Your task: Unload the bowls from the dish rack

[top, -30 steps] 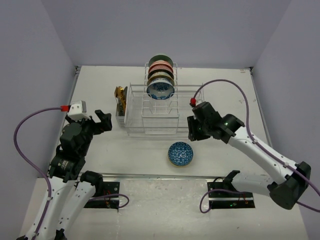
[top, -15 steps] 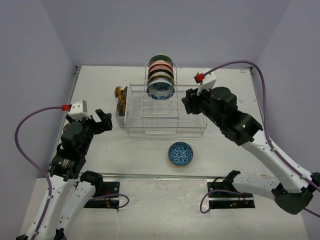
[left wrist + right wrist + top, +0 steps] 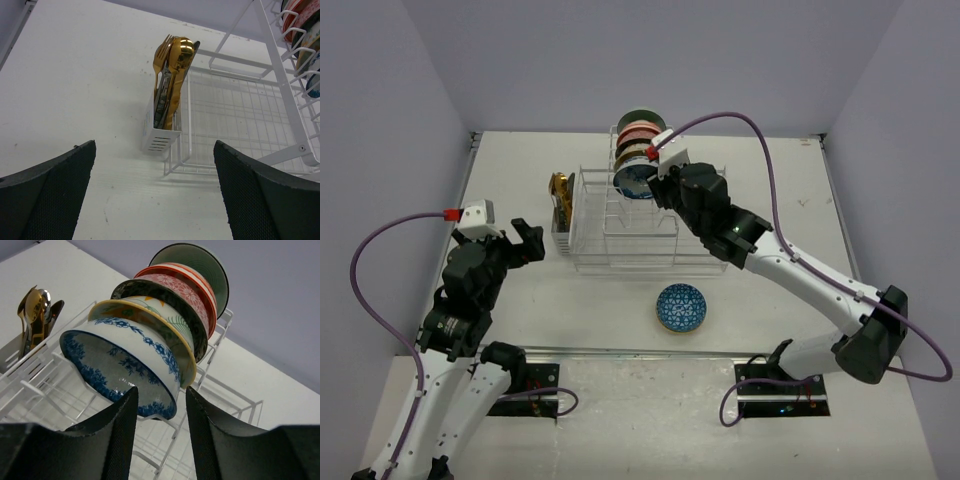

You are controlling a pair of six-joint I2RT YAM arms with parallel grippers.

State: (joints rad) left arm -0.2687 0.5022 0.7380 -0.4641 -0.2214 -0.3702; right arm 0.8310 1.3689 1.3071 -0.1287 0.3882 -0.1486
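Right wrist view: the front blue-and-white ceramic bowl stands on edge in the upright dividers of the white wire dish rack. It heads a row of other patterned bowls that runs away from me toward the far wall. Its mouth faces back at me and somewhat down. Its lower rim sits just beyond the parted, empty jaws of my right gripper; contact I cannot tell. I judge a short reach forward, then a pinch across the rim. A dark blue patterned bowl rests on the white table before the rack. My left gripper, wide open, hangs well apart by the white holder of gold cutlery.
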